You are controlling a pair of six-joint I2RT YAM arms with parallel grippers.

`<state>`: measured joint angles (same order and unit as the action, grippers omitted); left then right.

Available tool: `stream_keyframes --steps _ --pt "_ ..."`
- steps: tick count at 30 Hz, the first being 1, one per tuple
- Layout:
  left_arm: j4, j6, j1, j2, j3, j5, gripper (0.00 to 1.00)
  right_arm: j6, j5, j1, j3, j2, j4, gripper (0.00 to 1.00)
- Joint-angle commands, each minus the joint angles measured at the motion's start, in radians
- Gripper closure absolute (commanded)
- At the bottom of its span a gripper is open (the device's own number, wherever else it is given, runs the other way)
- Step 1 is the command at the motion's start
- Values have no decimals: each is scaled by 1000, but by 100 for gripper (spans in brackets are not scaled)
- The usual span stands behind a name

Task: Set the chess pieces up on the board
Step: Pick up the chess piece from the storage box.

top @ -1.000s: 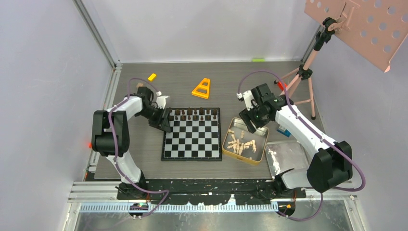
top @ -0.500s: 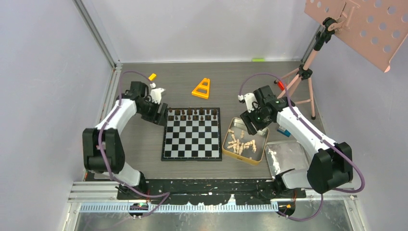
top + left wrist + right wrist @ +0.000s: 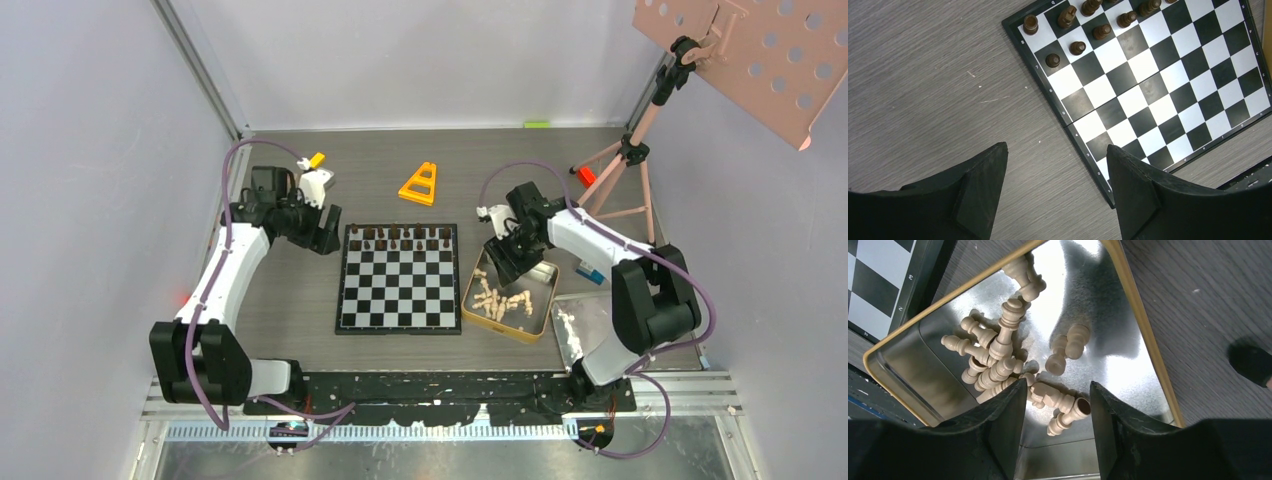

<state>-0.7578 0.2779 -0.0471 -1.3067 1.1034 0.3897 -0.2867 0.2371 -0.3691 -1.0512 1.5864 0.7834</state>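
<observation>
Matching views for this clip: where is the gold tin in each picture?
Top external: gold tin right of the board, centre right.
Left wrist: not clearly in it; the board fills the upper right.
Right wrist: tin fills the middle; board at top left.
Shared landmark: the board.

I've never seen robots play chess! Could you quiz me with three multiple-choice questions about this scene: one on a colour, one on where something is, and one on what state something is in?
1. The chess pieces standing on the board are: A dark brown; B pale tan; C red.
2. The pale chess pieces lie: A on the board; B in the gold-rimmed tin; C half on each.
3. The left gripper is: A shut on a piece; B open and empty; C shut, empty.

Answers:
1. A, only dark figures stand on the squares.
2. B, the right wrist view shows them heaped in the tin.
3. B, its fingers stand apart with nothing between them.
</observation>
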Motion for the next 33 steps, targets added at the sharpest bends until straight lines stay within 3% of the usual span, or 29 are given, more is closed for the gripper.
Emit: stream_keyframes --steps 1,8,15,20,27,33 --pt "-2 -16 -6 18 22 26 24 -4 43 -16 -41 33 -28 46" --pt "6 -16 -6 17 8 28 24 1 17 -51 -45 74 -43 60" --pt "14 -14 -5 24 -3 26 24 3 -7 -52 -70 56 -26 83" --pt "13 -13 -6 26 -8 21 24 -1 -27 -53 -91 23 -1 93" --pt "24 -1 -6 48 -25 9 24 -11 4 -61 -157 -38 101 99" --pt "27 -13 -5 40 -22 -8 23 -28 11 -161 -255 -65 171 99"
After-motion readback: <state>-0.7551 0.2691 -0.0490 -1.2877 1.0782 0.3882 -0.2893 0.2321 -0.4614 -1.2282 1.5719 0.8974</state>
